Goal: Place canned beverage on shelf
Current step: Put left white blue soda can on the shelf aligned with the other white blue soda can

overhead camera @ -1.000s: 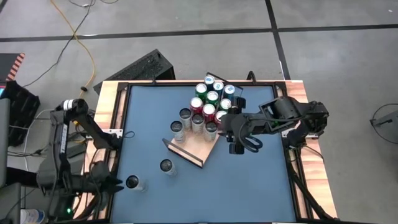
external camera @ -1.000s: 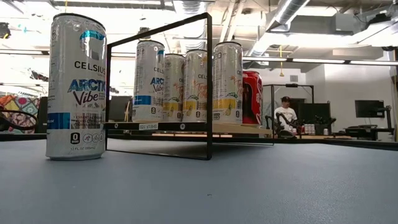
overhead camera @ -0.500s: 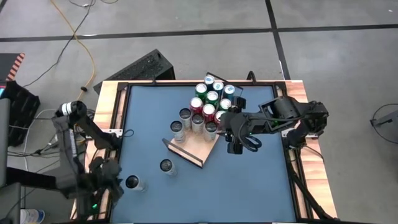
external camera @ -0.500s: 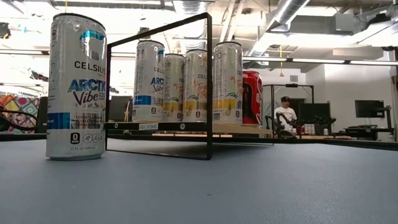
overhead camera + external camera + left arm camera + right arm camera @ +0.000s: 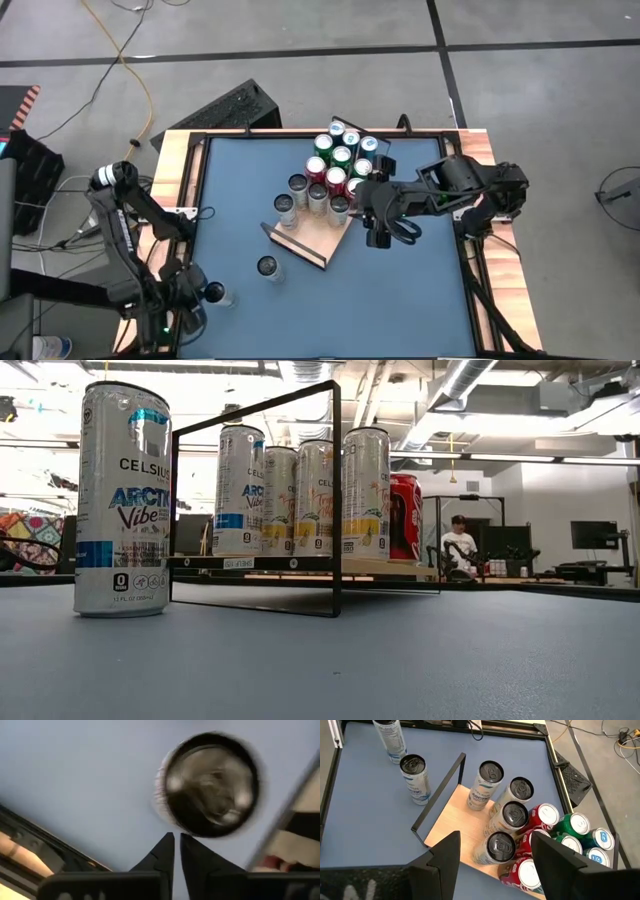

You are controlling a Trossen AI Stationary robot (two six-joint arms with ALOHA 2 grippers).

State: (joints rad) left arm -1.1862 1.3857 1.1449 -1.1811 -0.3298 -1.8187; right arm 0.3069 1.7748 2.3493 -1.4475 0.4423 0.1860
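A silver beverage can [image 5: 215, 294] stands upright near the table's near left corner. Its top [image 5: 210, 785] shows in the left wrist view. My left gripper [image 5: 198, 295] hangs right beside it, pointing steeply down, fingers shut [image 5: 177, 842] at the edge of the can's top. A second loose can [image 5: 267, 267] stands in front of the shelf [image 5: 318, 238], a light-wood board with a black wire rail that bears several cans. My right gripper [image 5: 381, 228] hovers open over the shelf's right end [image 5: 492, 865], with nothing between its fingers. My left gripper's shut fingertips [image 5: 169, 845] stand at the rim of the can's top [image 5: 192, 829], coming from above and slanting down. I cannot tell whether they touch the can, which stands upright on the table.
Red, green and blue cans [image 5: 340, 155] crowd the shelf's far end, and silver ones [image 5: 300, 195] stand nearer. The blue tabletop has a raised black rim [image 5: 170, 170]. In the low view a Celsius can [image 5: 122, 500] stands left of the wire rail [image 5: 336, 500]. A person sits far behind.
My left arm has come down toward the loose can at the near left. Its gripper has sunk and tipped more steeply down. The cans and my right arm have kept still.
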